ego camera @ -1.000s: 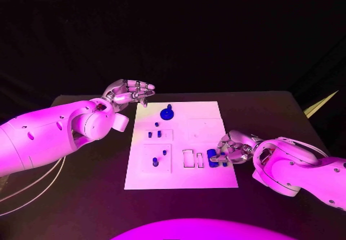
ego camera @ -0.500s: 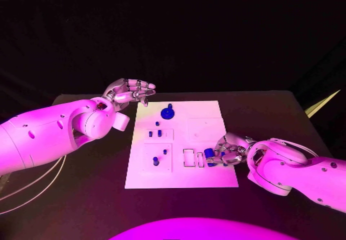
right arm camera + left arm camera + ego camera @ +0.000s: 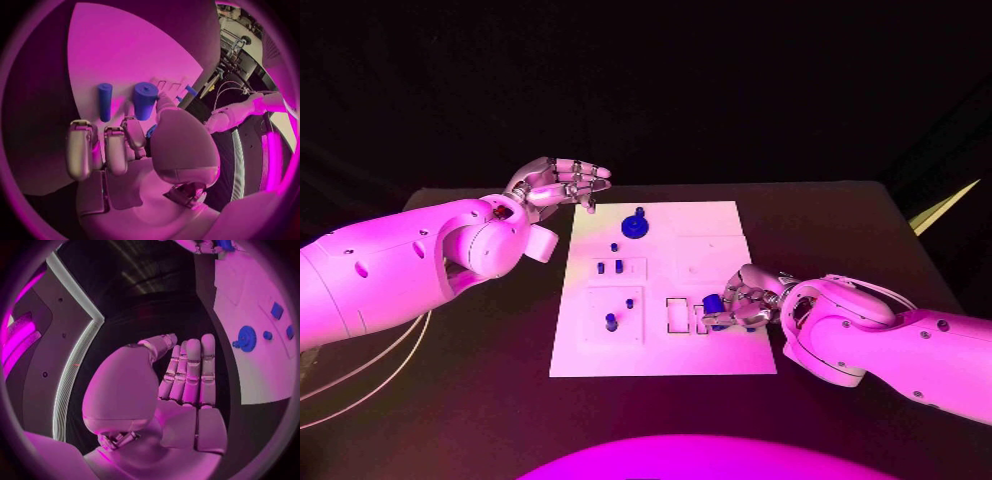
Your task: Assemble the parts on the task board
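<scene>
Task board sits mid-table, right hand pinching a blue cylinder over it, left hand empty, fingers loosely spread, beyond its far corner.

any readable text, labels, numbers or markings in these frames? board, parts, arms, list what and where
None readable.
White task board: only recessed outlines and slots, no print visible.
Small blue parts, such as the round blue knob and the blue cylinder: plain, no markings.
White arms, the silver left hand and the silver right hand: no label or number visible.
Black table: nothing printed.
</scene>
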You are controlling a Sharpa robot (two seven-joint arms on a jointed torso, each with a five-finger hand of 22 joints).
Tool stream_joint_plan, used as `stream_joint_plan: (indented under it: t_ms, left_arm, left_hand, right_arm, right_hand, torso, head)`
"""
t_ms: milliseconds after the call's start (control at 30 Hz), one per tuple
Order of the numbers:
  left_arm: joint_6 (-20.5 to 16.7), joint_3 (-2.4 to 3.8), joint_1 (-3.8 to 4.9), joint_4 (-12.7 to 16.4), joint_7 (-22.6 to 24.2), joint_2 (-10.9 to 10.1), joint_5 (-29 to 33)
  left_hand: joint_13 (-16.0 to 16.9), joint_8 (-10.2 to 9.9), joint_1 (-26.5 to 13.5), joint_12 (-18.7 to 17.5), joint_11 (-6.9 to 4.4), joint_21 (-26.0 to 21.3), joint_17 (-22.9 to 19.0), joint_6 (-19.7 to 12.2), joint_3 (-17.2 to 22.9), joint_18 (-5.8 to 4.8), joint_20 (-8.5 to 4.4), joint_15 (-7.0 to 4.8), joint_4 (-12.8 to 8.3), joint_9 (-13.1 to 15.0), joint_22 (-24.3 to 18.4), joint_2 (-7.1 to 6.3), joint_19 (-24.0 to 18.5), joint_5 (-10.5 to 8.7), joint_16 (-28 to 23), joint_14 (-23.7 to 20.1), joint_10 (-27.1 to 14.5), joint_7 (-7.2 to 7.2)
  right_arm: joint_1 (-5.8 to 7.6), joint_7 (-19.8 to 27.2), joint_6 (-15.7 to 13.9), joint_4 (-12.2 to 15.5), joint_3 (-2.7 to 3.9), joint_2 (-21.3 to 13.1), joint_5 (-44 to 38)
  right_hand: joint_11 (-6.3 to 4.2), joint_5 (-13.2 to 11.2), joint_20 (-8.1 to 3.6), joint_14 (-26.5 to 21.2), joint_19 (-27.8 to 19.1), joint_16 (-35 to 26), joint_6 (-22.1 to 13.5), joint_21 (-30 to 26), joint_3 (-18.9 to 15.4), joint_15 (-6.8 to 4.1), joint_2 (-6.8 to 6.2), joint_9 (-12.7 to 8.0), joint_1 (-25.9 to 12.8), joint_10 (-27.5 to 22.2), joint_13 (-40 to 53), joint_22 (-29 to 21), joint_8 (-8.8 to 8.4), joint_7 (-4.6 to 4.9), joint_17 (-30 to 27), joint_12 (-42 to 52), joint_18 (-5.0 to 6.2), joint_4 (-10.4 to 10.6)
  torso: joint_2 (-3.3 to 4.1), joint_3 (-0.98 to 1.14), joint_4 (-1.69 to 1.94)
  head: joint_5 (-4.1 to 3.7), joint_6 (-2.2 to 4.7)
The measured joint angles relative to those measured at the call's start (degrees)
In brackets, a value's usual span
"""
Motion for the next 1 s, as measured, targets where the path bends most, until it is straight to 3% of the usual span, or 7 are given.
stream_joint_plan:
  t_ms: [200, 267, 400, 433, 700, 1000]
  left_arm:
    - [-0.03, -0.01, 0.00, 0.05, -0.02, -0.07, 0.00]
    - [-0.03, -0.01, 0.00, 0.05, -0.03, -0.08, 0.00]
    - [-0.07, -0.01, 0.01, 0.04, -0.04, -0.13, 0.00]
    - [-0.07, -0.01, 0.01, 0.03, -0.05, -0.13, 0.00]
    - [-0.10, -0.01, 0.01, -0.03, -0.21, -0.13, 0.01]
    - [-0.30, -0.03, 0.01, 0.07, -0.32, -0.10, 0.01]
  left_hand:
    - [0.00, 0.00, 0.00, 0.00, 0.00, 0.00, 0.00, 0.00, 0.00, 0.00, 0.00, 0.00, 0.00, 0.00, 0.00, 0.00, 0.00, 0.00, 0.00, 0.00, 0.00, 0.00]
    - [0.00, 0.00, 0.00, 0.00, 0.00, 0.00, -0.01, 0.00, 0.00, 0.00, 0.00, 0.00, 0.00, 0.00, 0.00, 0.00, 0.00, 0.00, 0.00, 0.00, 0.00, 0.00]
    - [0.00, 0.00, 0.00, 0.05, 0.00, 0.00, -0.02, 0.00, 0.00, 0.00, 0.00, 0.00, 0.00, 0.00, -0.01, 0.00, 0.00, 0.00, 0.00, 0.00, 0.00, 0.00]
    - [0.00, 0.00, -0.20, 0.38, 0.00, 0.00, -0.02, 0.00, 0.00, 0.00, 0.00, 0.00, 0.00, 0.00, -0.01, 0.20, 0.00, 0.00, 0.00, 0.00, 0.00, 0.00]
    - [0.00, 0.00, -0.59, 0.38, 0.00, 0.00, -0.04, 0.00, 0.00, 0.00, 0.00, 0.00, 0.00, 0.00, -0.02, 0.59, 0.00, 0.00, 0.00, 0.00, 0.00, 0.00]
    - [0.00, 0.00, -0.59, 0.38, -0.08, 0.00, -0.04, 0.00, 0.00, 0.00, 0.00, 0.00, 0.00, 0.00, -0.03, 0.59, 0.00, 0.00, 0.00, 0.00, -0.06, 0.00]
  right_arm:
    - [-0.14, -0.25, -1.26, 0.14, -0.08, -0.06, 0.60]
    - [-0.15, -0.25, -2.12, 0.39, -0.09, -0.35, 1.32]
    - [0.03, 0.00, -4.19, 1.51, -0.24, -1.42, 4.81]
    - [0.18, 0.09, -4.54, 1.81, -0.26, -1.65, 5.87]
    - [2.26, 1.02, -6.17, 4.99, -0.13, -2.58, 13.96]
    - [2.75, 1.09, -5.23, 5.71, -0.14, -0.81, 17.52]
  right_hand:
    - [-0.10, -0.03, -0.31, 0.27, 0.30, 0.00, 0.67, 0.07, -0.61, -0.29, 1.23, -0.07, 1.24, 0.31, 0.00, 0.00, -0.45, -0.08, 0.00, 1.33, -0.04, 0.00]
    - [-0.30, -0.03, -0.30, 0.27, 0.29, 0.01, 0.68, 0.67, -0.61, -0.31, 1.90, -1.70, 1.92, 0.50, 0.01, 0.00, -1.49, -0.09, 0.00, 1.33, -0.47, 0.00]
    - [-0.53, -0.03, -0.31, -0.08, 0.30, 0.38, 0.75, 1.38, -0.61, -0.76, 3.54, -7.00, 3.57, 0.71, 0.01, 0.00, -4.04, -0.18, 0.00, 1.33, -0.48, 0.00]
    - [-0.52, -0.03, -0.32, 0.17, 0.31, 0.38, 0.75, 1.67, -0.61, -1.00, 3.77, -7.32, 3.80, 0.71, 0.01, 0.00, -4.31, -0.18, 0.00, 1.34, -0.48, 0.00]
    - [-0.93, -0.03, -0.62, 0.18, 0.60, 0.44, 0.75, 1.79, -0.61, -1.01, 3.77, -7.33, 3.80, 1.12, 0.01, 0.00, -4.31, -0.18, 0.00, 2.00, -0.87, 0.00]
    - [-1.12, -0.03, -0.62, 0.18, 0.60, 0.44, 0.76, 1.79, -0.60, -1.02, 3.77, -7.33, 3.80, 1.33, 0.01, 0.00, -4.31, -0.19, 0.00, 2.00, -0.87, 0.01]
  torso:
    - [-0.03, -0.04, -0.03]
    - [-0.05, -0.04, -0.03]
    - [-0.10, -0.02, -0.03]
    - [-0.11, -0.01, -0.03]
    - [-0.12, 0.01, -0.07]
    - [-0.01, -0.02, 0.00]
  head:
    - [0.06, 0.03]
    - [0.07, 0.03]
    - [0.14, 0.03]
    - [0.16, 0.03]
    - [0.18, 0.22]
    - [0.10, 0.29]
